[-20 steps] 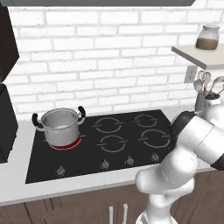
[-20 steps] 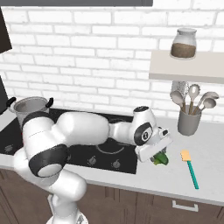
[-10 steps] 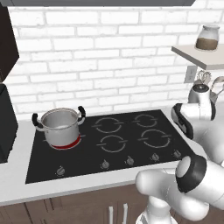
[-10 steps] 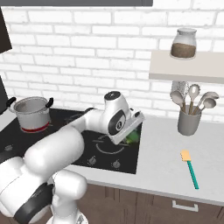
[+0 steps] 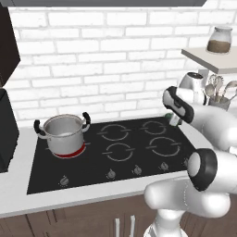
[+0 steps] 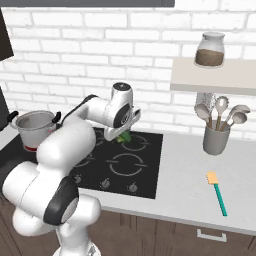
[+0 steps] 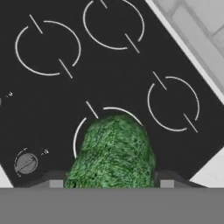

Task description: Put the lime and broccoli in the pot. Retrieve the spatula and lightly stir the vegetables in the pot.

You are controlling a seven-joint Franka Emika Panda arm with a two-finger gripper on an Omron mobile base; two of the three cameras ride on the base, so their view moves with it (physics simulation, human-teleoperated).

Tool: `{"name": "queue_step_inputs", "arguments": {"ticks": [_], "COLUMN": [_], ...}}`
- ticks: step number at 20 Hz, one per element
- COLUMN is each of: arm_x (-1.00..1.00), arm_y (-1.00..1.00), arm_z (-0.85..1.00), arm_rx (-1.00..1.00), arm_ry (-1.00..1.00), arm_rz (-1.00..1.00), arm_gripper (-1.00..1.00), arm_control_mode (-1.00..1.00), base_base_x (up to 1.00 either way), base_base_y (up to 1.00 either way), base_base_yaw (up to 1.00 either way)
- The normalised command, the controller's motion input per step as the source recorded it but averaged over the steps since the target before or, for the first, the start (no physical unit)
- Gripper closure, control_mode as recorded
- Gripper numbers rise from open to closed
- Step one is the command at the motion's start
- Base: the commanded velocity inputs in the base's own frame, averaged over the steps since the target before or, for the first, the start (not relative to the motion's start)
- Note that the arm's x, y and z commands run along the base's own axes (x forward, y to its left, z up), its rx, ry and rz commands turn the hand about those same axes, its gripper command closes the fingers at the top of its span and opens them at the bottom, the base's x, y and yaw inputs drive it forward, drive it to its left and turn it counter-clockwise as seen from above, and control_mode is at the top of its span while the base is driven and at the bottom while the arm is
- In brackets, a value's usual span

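Green and lumpy, the broccoli (image 7: 114, 153) sits clamped between my two fingertips, which stand apart by its width on either side of it. My gripper (image 6: 122, 135) hangs in the air above the black cooktop (image 6: 142, 167), over its right-hand burners, with the floret's green poking out just below the fingers. Seen from the left, the same floret (image 5: 169, 116) is only a small green patch peeking out behind my forearm (most of it is hidden there).

Looking down past the broccoli, I see the burner rings and one control knob (image 7: 25, 162) on the dark glass.

Further out, the pot (image 5: 62, 133) stands on the far left burner, which glows red beneath it, well apart from my gripper; I cannot tell what lies inside it. On the pale counter to the right of the cooktop lies the spatula (image 6: 217, 192), with a yellow blade and teal handle. Behind it stands a grey utensil cup (image 6: 216, 138) holding spoons, beneath a shelf carrying a glass jar (image 6: 210, 50).
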Motion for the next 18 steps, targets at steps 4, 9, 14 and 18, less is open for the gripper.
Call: {"name": "queue_step_inputs", "arguments": {"ticks": [4, 9, 14, 18], "arm_x": [0.41, 0.22, 0.02, 0.0], "arm_y": [1.0, 1.0, 1.0, 1.0], "arm_z": [0.1, 0.06, 0.04, 0.1], "arm_rx": [0.08, 0.02, 0.0, -0.03], "arm_ry": [0.19, 0.18, 0.18, 0.09], "arm_rz": [0.07, 0.06, 0.11, 0.13], "arm_gripper": [1.0, 1.0, 1.0, 1.0], "arm_control_mode": [-1.0, -1.0, -1.0, -1.0], "base_base_x": [0.0, 0.0, 0.0, 0.0], "base_base_y": [0.0, 0.0, 0.0, 0.0], "base_base_yaw": [0.0, 0.0, 0.0, 0.0]}}
